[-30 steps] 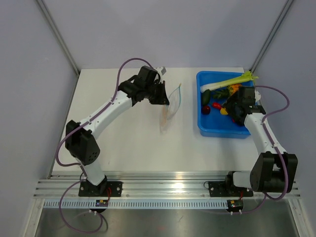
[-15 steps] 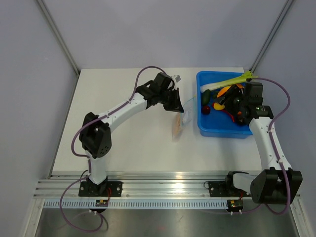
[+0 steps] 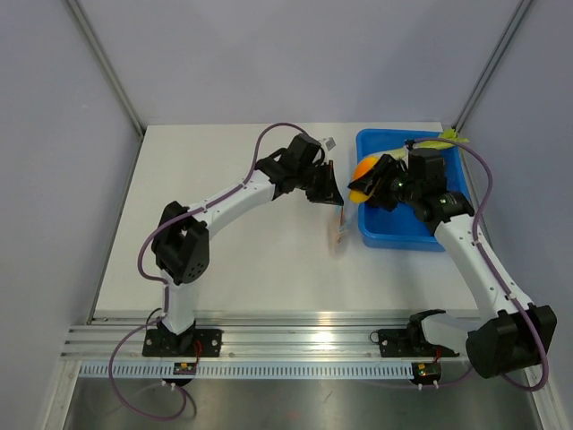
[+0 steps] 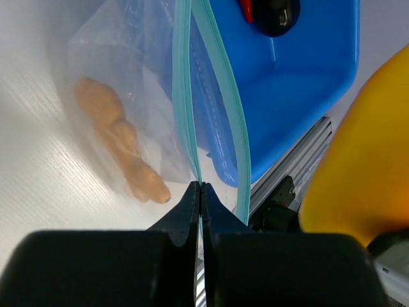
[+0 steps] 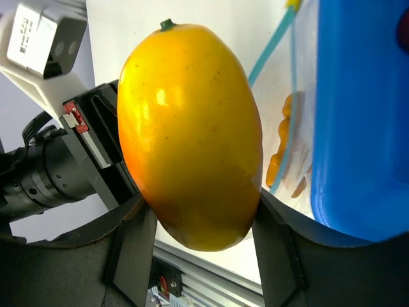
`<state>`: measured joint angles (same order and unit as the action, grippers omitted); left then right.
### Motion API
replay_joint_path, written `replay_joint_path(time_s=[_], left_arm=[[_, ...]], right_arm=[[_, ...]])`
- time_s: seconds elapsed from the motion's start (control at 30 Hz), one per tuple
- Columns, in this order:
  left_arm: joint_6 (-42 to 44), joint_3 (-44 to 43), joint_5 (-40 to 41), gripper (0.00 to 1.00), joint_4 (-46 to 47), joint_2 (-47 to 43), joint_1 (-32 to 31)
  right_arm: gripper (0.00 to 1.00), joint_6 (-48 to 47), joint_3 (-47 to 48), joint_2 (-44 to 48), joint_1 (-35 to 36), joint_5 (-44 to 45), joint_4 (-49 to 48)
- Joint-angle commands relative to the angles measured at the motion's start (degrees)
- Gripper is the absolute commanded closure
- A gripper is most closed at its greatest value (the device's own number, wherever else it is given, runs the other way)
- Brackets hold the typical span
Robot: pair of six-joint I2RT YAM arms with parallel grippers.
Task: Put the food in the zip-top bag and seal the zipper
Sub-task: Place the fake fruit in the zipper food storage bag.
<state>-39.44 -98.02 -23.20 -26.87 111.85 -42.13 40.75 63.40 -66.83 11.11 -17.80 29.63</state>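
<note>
My left gripper (image 3: 333, 195) (image 4: 200, 189) is shut on one lip of the zip-top bag (image 3: 338, 235) (image 4: 134, 57), which hangs just left of the blue tray. The blue-green zipper (image 4: 220, 109) (image 5: 273, 45) stands parted. A lumpy orange cluster (image 4: 120, 142) (image 5: 282, 157) lies inside the bag. My right gripper (image 3: 367, 185) (image 5: 201, 220) is shut on a yellow oblong food piece (image 3: 362, 169) (image 5: 190, 131) and holds it in the air above the tray's left edge, next to the bag's mouth. This piece also shows at the right in the left wrist view (image 4: 367, 153).
The blue tray (image 3: 403, 236) (image 4: 307, 77) (image 5: 361, 115) stands at the right. It holds a green-white leek (image 3: 431, 143), a red piece (image 4: 246, 7) and a dark item (image 4: 278, 13). The left wrist camera (image 5: 41, 38) is close beside the yellow piece.
My left gripper has carried the bag rightward to the tray's left side. My right gripper has lifted the yellow piece out of the tray and moved it left toward the bag.
</note>
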Motion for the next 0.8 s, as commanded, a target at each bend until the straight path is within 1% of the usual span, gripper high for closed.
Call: replay_joint_path(time_s=[0.0,0.17,0.37,0.53,0.63,0.73,0.77], left_arm=[[-1.3,-2.4,-1.6,1.0,3.7,-0.1,-0.4],[-2.0,-2.0,-1.8,1.0,4.9,0.0,-0.4],[-3.3,-0.8,-2.6,1.0,7.1,-0.2,-0.3],[-4.6,1.3,-4.2,1.0,11.0,-1.2,-0.1],[-5.5,1.7,-4.9,1.0,12.4,-1.1,0.1],[-6.0,1.8,-6.1,1.0,13.2,-0.8,0.2],[-6.2,2.0,-6.2,1.0,13.7,-0.9,0.2]], right_arm=[[0.85,2.8,-1.7,-1.9,2.8,2.2,-4.4],[0.84,3.0,-5.5,-3.7,2.9,1.8,-6.5],[0.85,2.3,-8.0,-5.8,2.9,1.3,-6.6],[0.84,1.0,-8.6,-5.7,2.9,2.3,-4.6],[0.8,0.5,-8.6,-5.4,2.9,2.2,-4.0],[0.71,-0.4,-7.9,-5.5,2.9,1.5,-3.6],[0.6,-0.7,-7.7,-5.4,2.9,1.4,-3.3]])
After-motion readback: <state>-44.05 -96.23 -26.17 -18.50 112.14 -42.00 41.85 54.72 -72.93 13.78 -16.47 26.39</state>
